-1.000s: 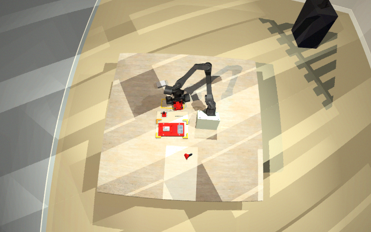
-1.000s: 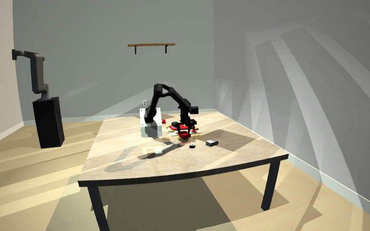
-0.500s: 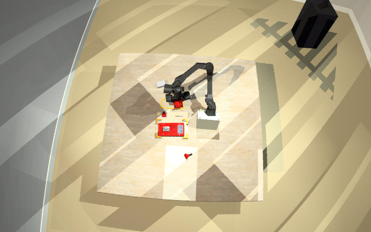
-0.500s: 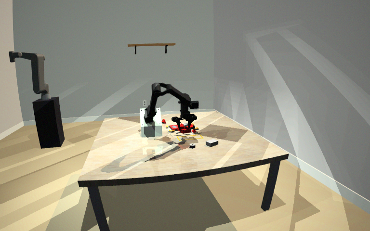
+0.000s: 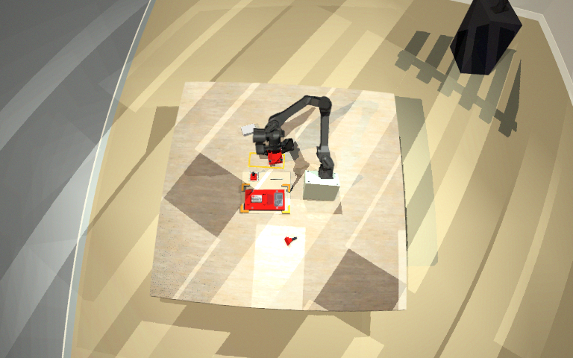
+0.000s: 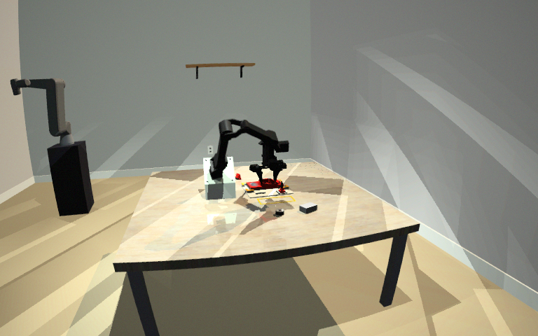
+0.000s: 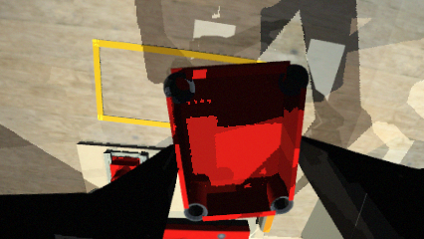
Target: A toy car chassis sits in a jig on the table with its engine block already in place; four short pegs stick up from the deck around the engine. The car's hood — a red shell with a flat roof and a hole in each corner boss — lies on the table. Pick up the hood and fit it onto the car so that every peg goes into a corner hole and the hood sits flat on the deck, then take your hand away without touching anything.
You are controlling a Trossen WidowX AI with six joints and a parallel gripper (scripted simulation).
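The red hood (image 7: 236, 141) hangs above the table (image 5: 360, 186), roughly midway across it and nearer the far edge, its corner holes facing the wrist camera. The gripper (image 7: 234, 164) is clenched on its long sides, probably to leave those holes free. The car (image 5: 265, 200) waits just beside it.

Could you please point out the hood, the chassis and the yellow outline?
hood (image 7: 239, 144), wrist view, on its flat roof.
chassis (image 5: 265, 200), top view, on its red deck.
yellow outline (image 7: 98, 82), wrist view, on its left edge.
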